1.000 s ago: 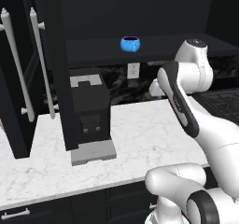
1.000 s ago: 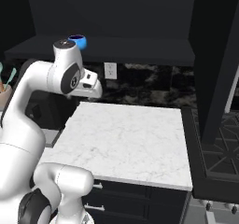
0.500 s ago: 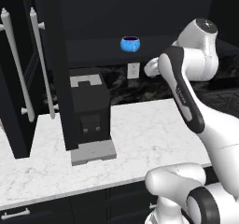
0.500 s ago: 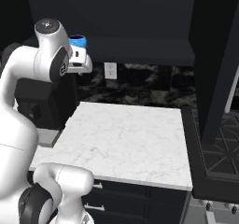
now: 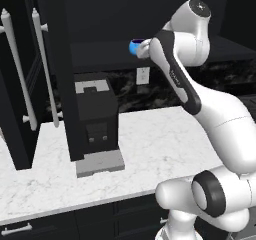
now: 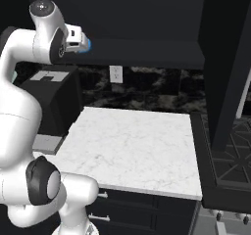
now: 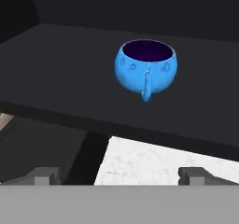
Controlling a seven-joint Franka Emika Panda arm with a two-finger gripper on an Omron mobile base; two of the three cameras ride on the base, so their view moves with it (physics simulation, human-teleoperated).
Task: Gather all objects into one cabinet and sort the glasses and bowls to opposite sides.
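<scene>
A: Nearest, what had changed?
B: The arm had swung up from over the counter (image 5: 165, 134); the gripper (image 7: 119, 175) stood spread wide, holding nothing.
A: And beyond?
B: The blue mug (image 7: 145, 69) sat upright on the cabinet shelf (image 7: 60, 78), just ahead; a grasp looked next.

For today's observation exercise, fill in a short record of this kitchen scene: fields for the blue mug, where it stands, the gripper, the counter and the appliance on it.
blue mug: blue mug upright, dark inside, small handle facing the hand camera
place: black shelf above the counter
gripper: gripper open, short of the mug, holding nothing
counter: white marble counter
appliance: black coffee machine on the counter's left part
</scene>
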